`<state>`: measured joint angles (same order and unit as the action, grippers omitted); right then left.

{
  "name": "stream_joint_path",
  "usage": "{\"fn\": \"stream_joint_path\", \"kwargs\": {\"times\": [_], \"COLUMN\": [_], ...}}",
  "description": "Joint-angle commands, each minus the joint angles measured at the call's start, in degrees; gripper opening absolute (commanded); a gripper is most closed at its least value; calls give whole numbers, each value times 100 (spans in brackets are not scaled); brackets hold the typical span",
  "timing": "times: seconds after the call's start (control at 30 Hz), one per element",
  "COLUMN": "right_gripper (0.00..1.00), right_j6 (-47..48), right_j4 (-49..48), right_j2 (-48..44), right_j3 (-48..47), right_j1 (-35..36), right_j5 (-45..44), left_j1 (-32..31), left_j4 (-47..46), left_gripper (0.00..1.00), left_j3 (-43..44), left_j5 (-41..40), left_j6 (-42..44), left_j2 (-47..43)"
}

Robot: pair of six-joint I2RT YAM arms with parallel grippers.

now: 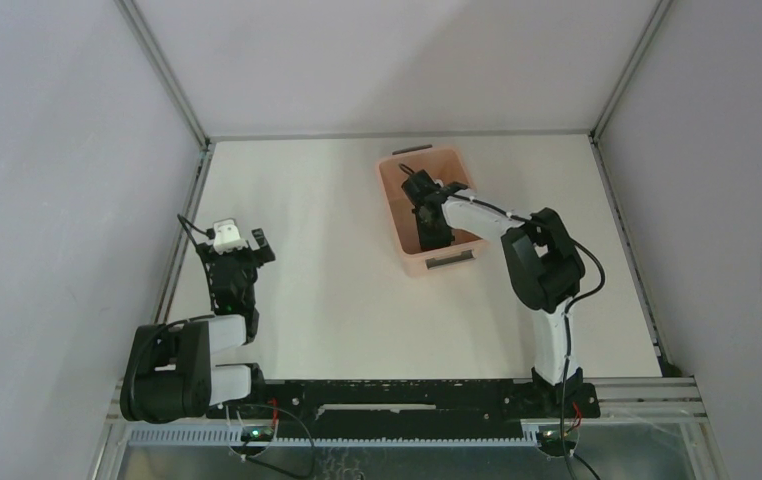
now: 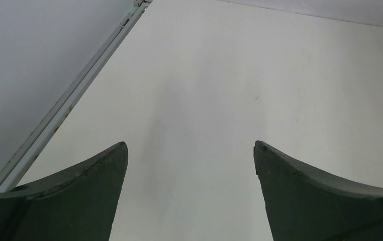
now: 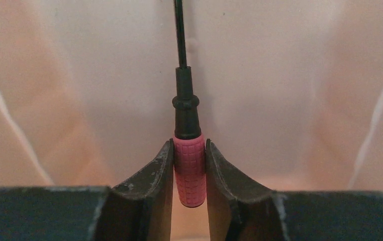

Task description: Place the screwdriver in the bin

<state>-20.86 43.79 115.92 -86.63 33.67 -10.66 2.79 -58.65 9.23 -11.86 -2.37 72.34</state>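
Observation:
The salmon-pink bin (image 1: pixel 389 183) stands at the back middle of the table, its label end nearest me. My right gripper (image 1: pixel 419 186) reaches down inside it. In the right wrist view the gripper (image 3: pixel 189 148) is shut on the screwdriver (image 3: pixel 189 168): its red handle is pinched between the two fingers, and its black shaft points away over the bin's pink floor (image 3: pixel 260 75). The screwdriver does not show in the top view. My left gripper (image 1: pixel 260 240) is open and empty over bare table at the left, and it also shows in the left wrist view (image 2: pixel 191 145).
The white table (image 1: pixel 337 290) is enclosed by grey walls with metal rails along the left edge (image 2: pixel 74 95) and the right edge (image 1: pixel 627 240). The right arm's elbow (image 1: pixel 547 255) hangs beside the bin's near right corner.

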Motion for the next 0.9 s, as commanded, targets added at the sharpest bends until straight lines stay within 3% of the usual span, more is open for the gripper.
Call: {"fn": "stream_joint_path", "kwargs": {"times": [0.0, 0.17, 0.4, 0.43, 0.5, 0.73, 0.87], "right_gripper": [34, 44, 57, 64, 97, 100, 100], "right_j6": [-238, -206, -20, 23, 139, 533, 738], "right_j4": [-699, -717, -407, -320, -158, 116, 298], "right_j2": [142, 50, -806, -957, -1222, -2230, -2719], "right_j3": [120, 76, -258, -335, -499, -645, -502], "right_j1": [43, 52, 110, 120, 137, 53, -433], "right_j5": [-34, 12, -359, -388, -465, -743, -877], "left_j1": [-6, -6, -4, -2, -6, -6, -7], "left_j4": [-160, -164, -164, -164, -160, -160, -164], "left_gripper": [100, 100, 100, 100, 100, 100, 100], "left_j3": [184, 184, 185, 187, 188, 184, 185], "left_j5": [-39, -44, -43, -43, -45, -44, -42], "left_j6": [105, 105, 105, 105, 106, 105, 105], "left_j2": [-26, -26, -25, -26, -27, -27, -28]}}
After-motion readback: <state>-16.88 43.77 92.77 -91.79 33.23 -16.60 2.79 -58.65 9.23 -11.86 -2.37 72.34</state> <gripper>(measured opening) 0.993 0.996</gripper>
